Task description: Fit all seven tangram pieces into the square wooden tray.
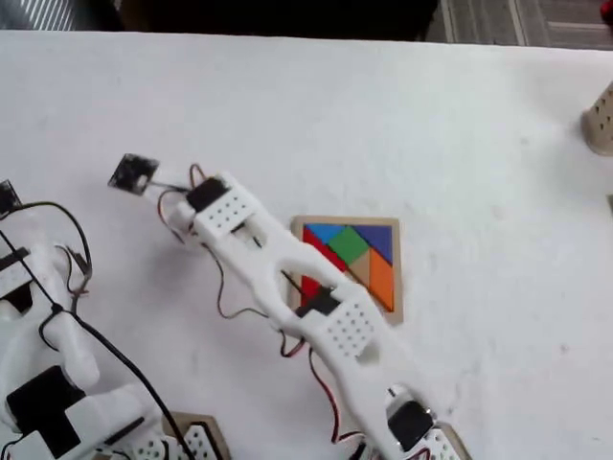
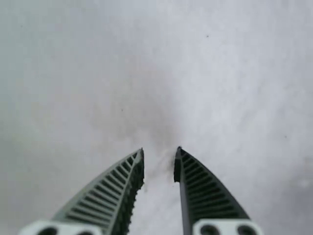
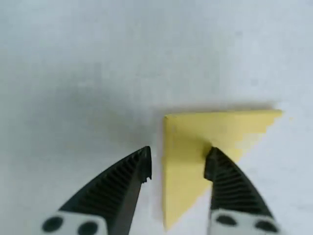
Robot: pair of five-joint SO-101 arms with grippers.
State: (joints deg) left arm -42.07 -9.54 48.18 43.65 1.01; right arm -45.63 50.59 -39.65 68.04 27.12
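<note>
Up close, the right gripper (image 3: 178, 156) is parted to a middling width and holds nothing. It straddles one straight edge of the yellow triangle (image 3: 190, 139), with one jaw over the piece and the other over the bare white table (image 3: 73, 58) just beside it. The triangle lies flat on the tabletop, not in the tray.

Over to the left gripper (image 2: 159, 156): there's just a narrow gap here, with nothing in it and plain table underneath.

Now from above. A folded arm (image 1: 53, 350) sits at the near left corner. A stretched arm (image 1: 259, 254) runs from the near edge diagonally away to the left, crossing the near left corner of the wooden tray (image 1: 396, 305). The tray lies flat at mid-table. Fitted edge to edge inside it are a red piece (image 1: 321, 251), a blue piece (image 1: 330, 233), a green piece (image 1: 347, 246), an indigo piece (image 1: 378, 240) and an orange piece (image 1: 381, 283). I can't tell what lies in the covered corner.

Far off at the right edge stands a tan block with holes (image 1: 599, 120).
</note>
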